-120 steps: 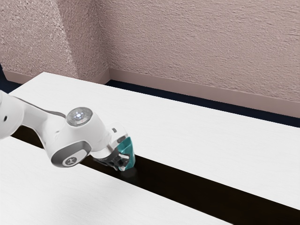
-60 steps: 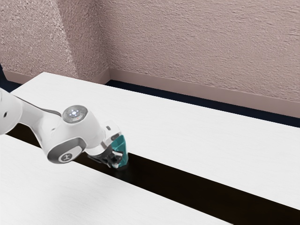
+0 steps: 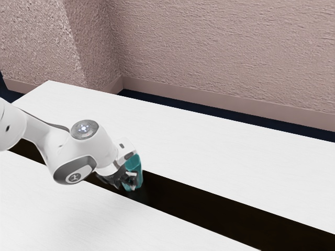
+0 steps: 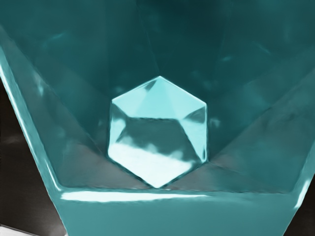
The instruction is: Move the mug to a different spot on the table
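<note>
A teal faceted mug (image 3: 135,164) stands over the dark strip (image 3: 220,209) that runs across the white table (image 3: 209,136), close to the strip's left part in the exterior view. My gripper (image 3: 129,179) is shut on the mug's near wall, with the white hand above it and to its left. The mug leans slightly. The wrist view looks straight down into the mug (image 4: 157,49), onto its pale hexagonal bottom (image 4: 157,132), with the rim just under the hand.
White table surface lies on both sides of the dark strip. A pink textured wall (image 3: 220,47) with a baseboard stands behind the table's far edge. My arm (image 3: 36,136) comes in from the exterior view's left.
My hand has carried the mug a short way toward the exterior view's left and lower toward the dark strip. The mug stands less tilted than a second ago.
</note>
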### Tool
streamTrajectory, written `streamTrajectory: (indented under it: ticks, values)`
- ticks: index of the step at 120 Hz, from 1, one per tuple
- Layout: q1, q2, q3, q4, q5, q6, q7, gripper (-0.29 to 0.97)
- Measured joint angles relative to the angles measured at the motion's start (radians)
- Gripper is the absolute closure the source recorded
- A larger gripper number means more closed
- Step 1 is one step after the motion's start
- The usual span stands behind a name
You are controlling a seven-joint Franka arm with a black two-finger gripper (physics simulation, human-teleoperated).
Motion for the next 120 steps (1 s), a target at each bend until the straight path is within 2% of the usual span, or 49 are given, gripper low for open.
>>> streamTrajectory:
  ticks: [13,28,48,58,69,83,93,103,120]
  values:
    - [0.002,-0.008,-0.002,-0.014,0.008,-0.004,0.002,0.20]
    - [0.004,-0.029,-0.006,-0.037,0.011,-0.038,0.004,0.11]
    - [0.036,-0.084,-0.060,-0.040,-0.011,-0.191,0.006,0.05]
    - [0.067,-0.136,-0.118,-0.023,-0.089,-0.305,0.030,0.03]
    - [0.004,-0.199,-0.144,-0.003,-0.197,-0.398,0.085,0.02]
    - [-0.014,-0.260,-0.151,0.067,-0.374,-0.494,0.184,0.01]
    - [0.001,-0.281,-0.143,0.164,-0.472,-0.579,0.247,0.01]
    - [0.032,-0.285,-0.140,0.322,-0.522,-0.711,0.302,0.01]
    - [0.064,-0.273,-0.137,0.581,-0.549,-0.939,0.380,0.00]
